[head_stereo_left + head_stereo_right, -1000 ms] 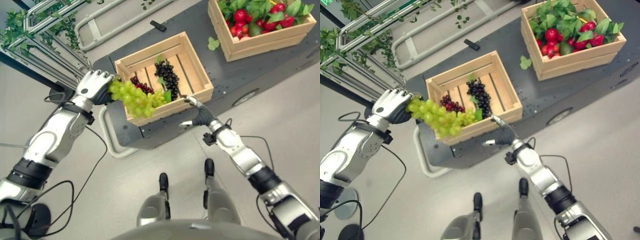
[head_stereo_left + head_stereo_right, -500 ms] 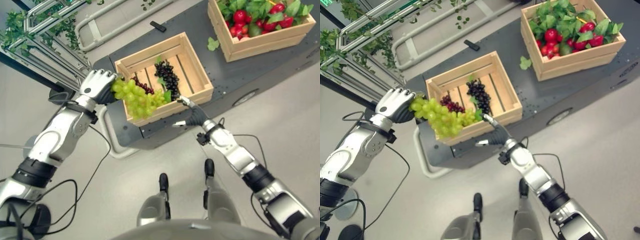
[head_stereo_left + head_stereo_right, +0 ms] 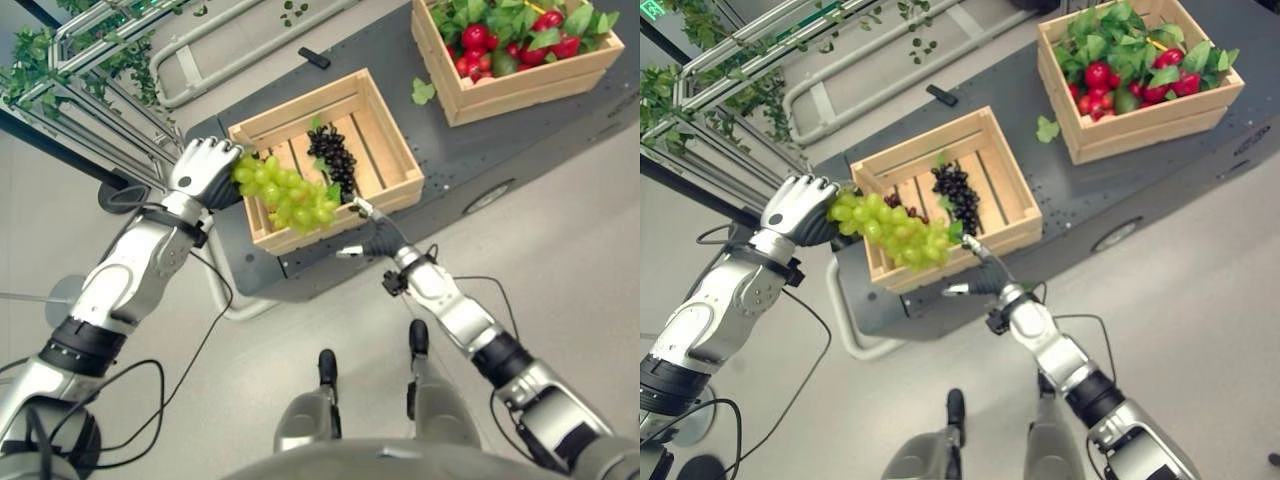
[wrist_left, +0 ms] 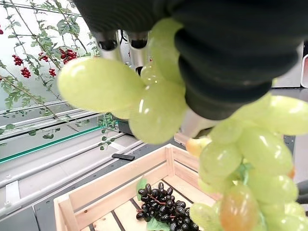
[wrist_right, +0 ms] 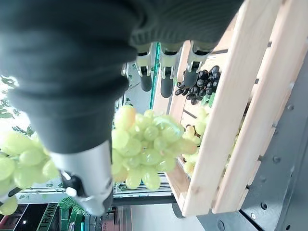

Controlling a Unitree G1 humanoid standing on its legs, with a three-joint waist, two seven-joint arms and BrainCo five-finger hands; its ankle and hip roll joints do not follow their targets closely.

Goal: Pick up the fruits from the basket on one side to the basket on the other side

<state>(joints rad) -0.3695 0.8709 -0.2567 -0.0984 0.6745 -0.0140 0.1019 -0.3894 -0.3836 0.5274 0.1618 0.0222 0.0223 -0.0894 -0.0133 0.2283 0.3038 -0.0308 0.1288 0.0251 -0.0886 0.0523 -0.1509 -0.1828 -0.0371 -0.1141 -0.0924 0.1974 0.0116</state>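
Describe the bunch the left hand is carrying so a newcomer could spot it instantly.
On the dark grey cart platform, find the nearer, mostly empty wooden slatted crate, not the far wooden crate of red fruit and leaves. Over its near-left corner hangs a large bunch of pale green grapes, gripped by the left hand. The dark purple-black grape bunch lies inside the crate; this one is light green and off the crate's floor.
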